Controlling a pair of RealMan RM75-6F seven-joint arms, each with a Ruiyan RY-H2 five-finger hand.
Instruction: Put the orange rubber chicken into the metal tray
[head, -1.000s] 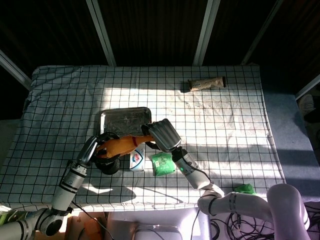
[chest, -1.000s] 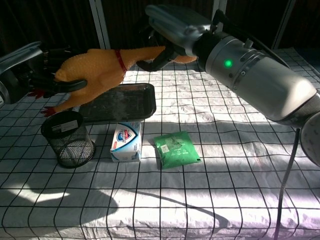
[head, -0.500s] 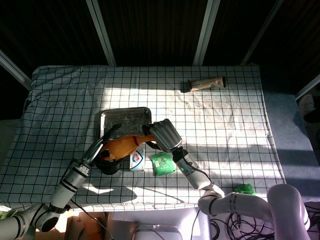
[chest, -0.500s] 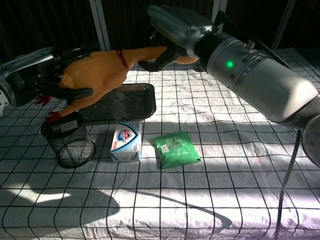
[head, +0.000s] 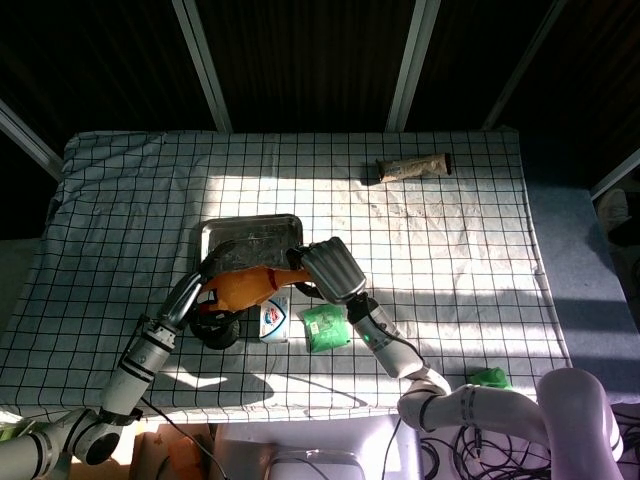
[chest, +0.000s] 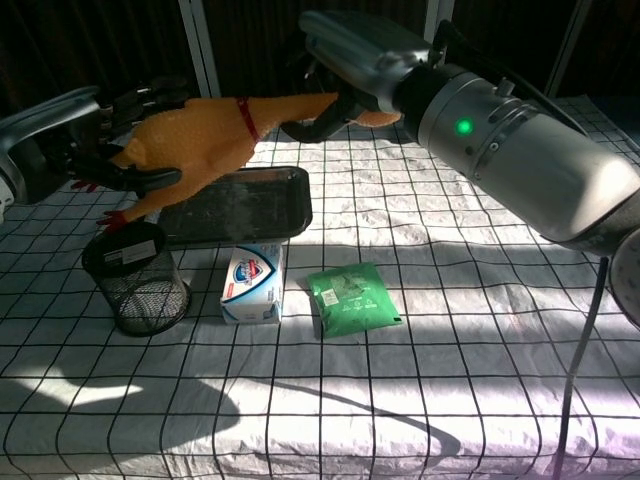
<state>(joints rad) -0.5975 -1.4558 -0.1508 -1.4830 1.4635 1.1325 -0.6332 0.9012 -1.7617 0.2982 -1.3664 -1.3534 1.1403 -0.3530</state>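
While the right hand (chest: 335, 95) grips the head and beak end of the rubber chicken (chest: 205, 140), fingers curled round it, the left hand (chest: 105, 140) wraps the body near the tail, fingers spread over it. Both hold it in the air, stretched roughly level, above the near-left part of the metal tray (chest: 245, 205) and the wire cup (chest: 137, 275). Not yet in the tray.

Handling guess: chicken looks light, hollow and squashy; long thin neck will likely flop and bend if held by one end. Body is the fat part, better place to grip; rubber skin probably gives decent friction. Nothing fragile.

Tray sits open side up on the worktop (head: 450, 260), shallow rim, seems bare inside. Just in front of it: soap box (chest: 251, 284), green packet (chest: 350, 298). Far off, a brown tube (head: 412, 167). Worktop has a white cloth with black grid, wrinkled, strong sun patches and hard shadows. Dark windows with pale frames behind.
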